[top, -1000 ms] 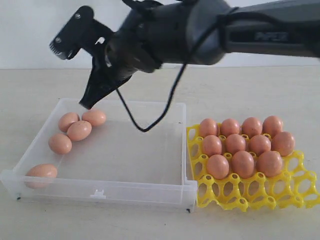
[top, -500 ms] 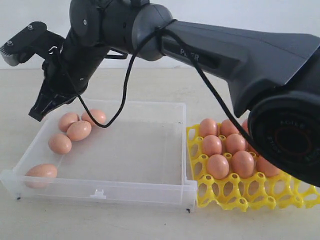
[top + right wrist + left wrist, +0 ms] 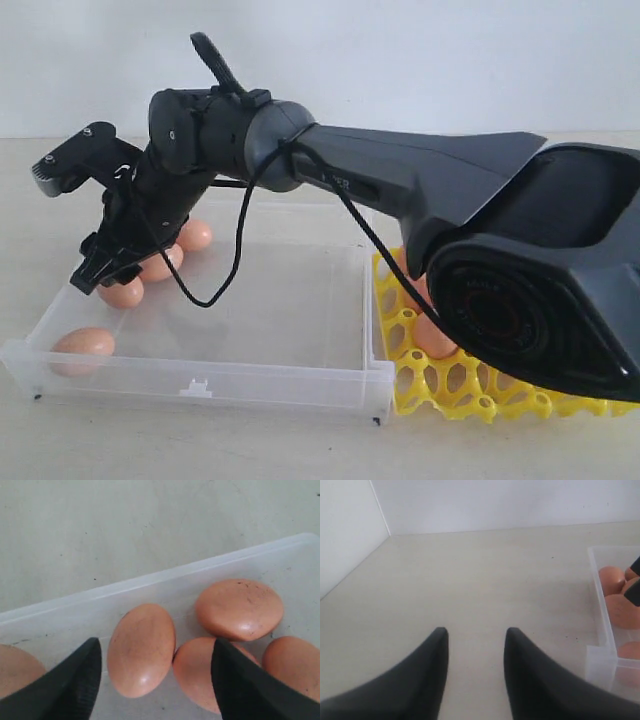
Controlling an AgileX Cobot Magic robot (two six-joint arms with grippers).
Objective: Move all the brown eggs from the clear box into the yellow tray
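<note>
Hanging over the brown eggs [image 3: 141, 650] at one end of the clear box [image 3: 250, 380], the right gripper [image 3: 155, 680] had its jaws spread wide and gripped no egg. The left gripper [image 3: 475, 652] was spread apart too, with nothing in it, over the table [image 3: 470, 570]. The yellow tray [image 3: 440, 385] sat against the box's other end.

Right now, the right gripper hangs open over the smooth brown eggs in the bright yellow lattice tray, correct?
No. The right gripper hangs open over smooth brown eggs lying in the shallow clear plastic box, not the bright yellow lattice tray; the right wrist view shows it.
</note>
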